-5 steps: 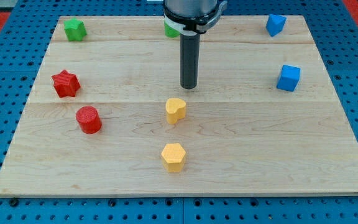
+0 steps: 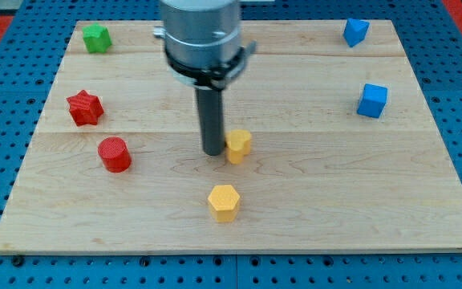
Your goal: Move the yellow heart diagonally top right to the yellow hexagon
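The yellow heart (image 2: 240, 145) lies near the middle of the wooden board (image 2: 311, 193). My tip (image 2: 213, 152) touches its left side. The yellow hexagon (image 2: 224, 202) lies below the heart, a little to its left, apart from it and from my tip. The rod rises from the tip to the arm's grey head at the view's top.
A red cylinder (image 2: 115, 154) and a red star (image 2: 85, 107) lie at the left. A green block (image 2: 96, 37) sits at the top left. Two blue blocks are at the right, one at the top (image 2: 355, 31) and a cube (image 2: 372, 100) below it.
My tip has moved nearer and left, from behind the heart to its left side. The heart has shifted a little to the right. The green block behind the arm is now hidden.
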You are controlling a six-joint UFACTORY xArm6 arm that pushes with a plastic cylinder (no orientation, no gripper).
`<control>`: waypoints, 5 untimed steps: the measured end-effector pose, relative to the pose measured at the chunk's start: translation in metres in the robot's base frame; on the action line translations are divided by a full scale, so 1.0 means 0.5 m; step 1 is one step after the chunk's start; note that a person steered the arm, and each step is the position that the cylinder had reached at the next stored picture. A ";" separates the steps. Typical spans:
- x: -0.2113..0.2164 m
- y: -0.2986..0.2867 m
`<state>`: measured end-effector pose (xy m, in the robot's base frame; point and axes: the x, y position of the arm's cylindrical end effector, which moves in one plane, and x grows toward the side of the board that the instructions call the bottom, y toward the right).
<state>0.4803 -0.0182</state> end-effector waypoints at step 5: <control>-0.039 0.063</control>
<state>0.4609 0.0135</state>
